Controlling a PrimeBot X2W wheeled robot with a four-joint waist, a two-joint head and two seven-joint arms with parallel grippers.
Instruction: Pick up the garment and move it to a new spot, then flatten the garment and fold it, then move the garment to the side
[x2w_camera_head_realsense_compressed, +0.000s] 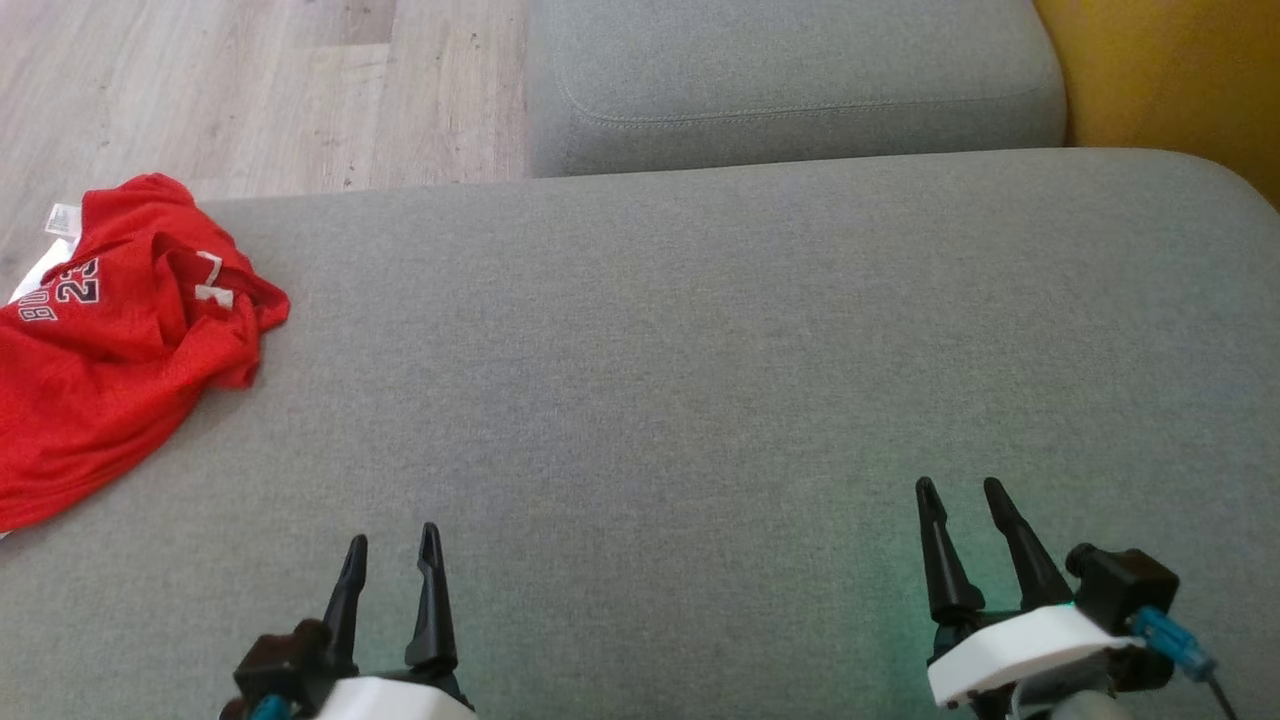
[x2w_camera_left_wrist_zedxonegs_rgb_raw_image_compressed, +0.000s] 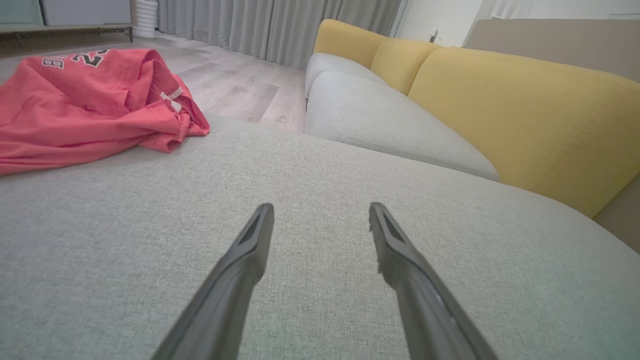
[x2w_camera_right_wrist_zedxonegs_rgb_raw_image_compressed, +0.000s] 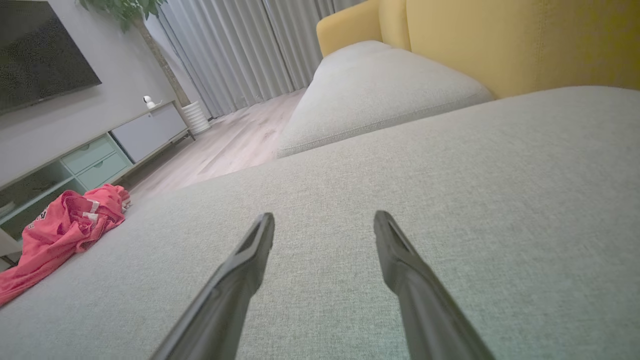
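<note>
- Nearest the camera, the left end effector (x2w_camera_head_realsense_compressed: 394, 535) hovered low over the grey seat cushion (x2w_camera_head_realsense_compressed: 700, 350). Its two dark fingers were spread apart and nothing was between them.
- Across from it, the right end effector (x2w_camera_head_realsense_compressed: 959, 483) sat in the same pose, fingers parted and empty, pointing over bare fabric (a faint green glow fell on the cushion beside it).
- Both wrist views showed open cushion ahead of the fingers, and neither pair touched any cloth.
- Further out and well to the left lay the garment (x2w_camera_head_realsense_compressed: 110, 350), a red mesh jersey with white lettering. It was bunched in a rumpled heap at the cushion's left edge and seemed to spill partly over it. It was nearer the left arm than the right, and well apart from both.
- Beyond that were a far cushion (x2w_camera_head_realsense_compressed: 790, 80), a yellow backrest (x2w_camera_head_realsense_compressed: 1170, 70) at the right and the wooden floor (x2w_camera_head_realsense_compressed: 250, 90) at the upper left.
- Judged from this, the task had barely begun:
  - the jersey was neither grasped nor moved;
  - it was neither flattened nor folded;
  - every step was left to do.
- The likely first move was a reach leftward to the heap.
</note>
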